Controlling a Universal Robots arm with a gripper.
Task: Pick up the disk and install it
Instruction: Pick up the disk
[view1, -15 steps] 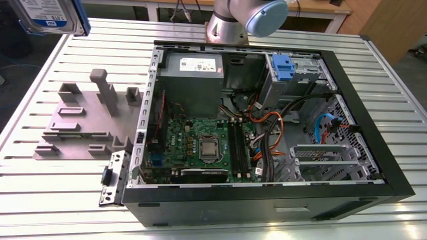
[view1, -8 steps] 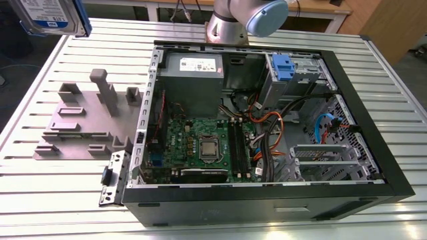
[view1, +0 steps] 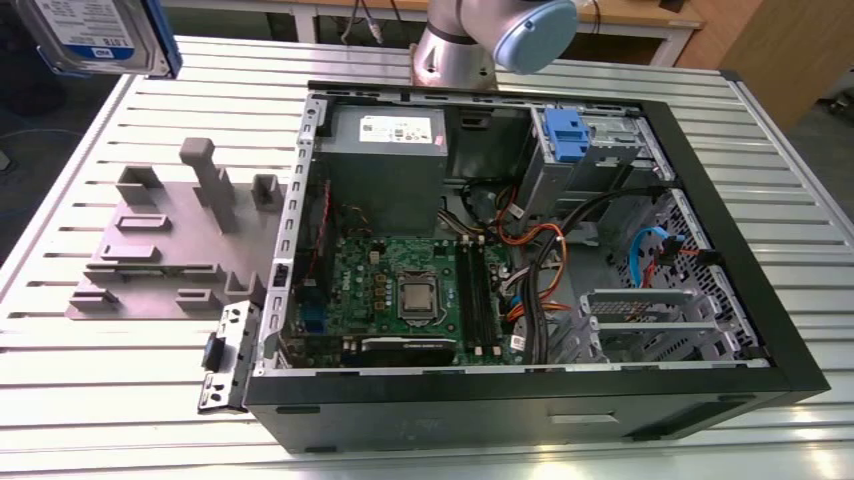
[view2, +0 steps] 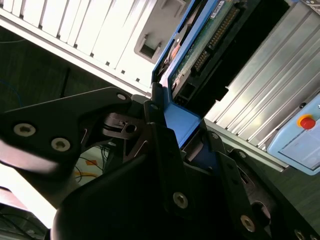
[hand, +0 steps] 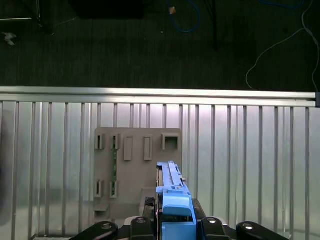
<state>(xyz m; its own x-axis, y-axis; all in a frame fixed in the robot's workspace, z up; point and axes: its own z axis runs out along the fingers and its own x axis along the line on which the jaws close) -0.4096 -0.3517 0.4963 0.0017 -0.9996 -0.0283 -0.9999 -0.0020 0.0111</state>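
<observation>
The disk (view1: 96, 35), a silver drive with a white-and-blue label and blue side rails, hangs in the air at the exterior view's upper left, well above the table. In both wrist views my gripper (hand: 176, 221) (view2: 181, 122) is shut on the disk's blue end, one black finger (view2: 156, 131) on each side. The disk (hand: 169, 186) shows edge-on over the grey holder (hand: 131, 172) it stood in. Its connector side and green board (view2: 206, 46) point away from the gripper.
An open computer case (view1: 694, 200) lies on the slatted metal table (view1: 120, 400), with the motherboard, a grey power supply (view1: 384, 135) and a blue clip (view1: 566, 133) in the drive bay. The grey holder (view1: 167, 245) sits left of the case. The arm's base (view1: 461, 45) stands behind.
</observation>
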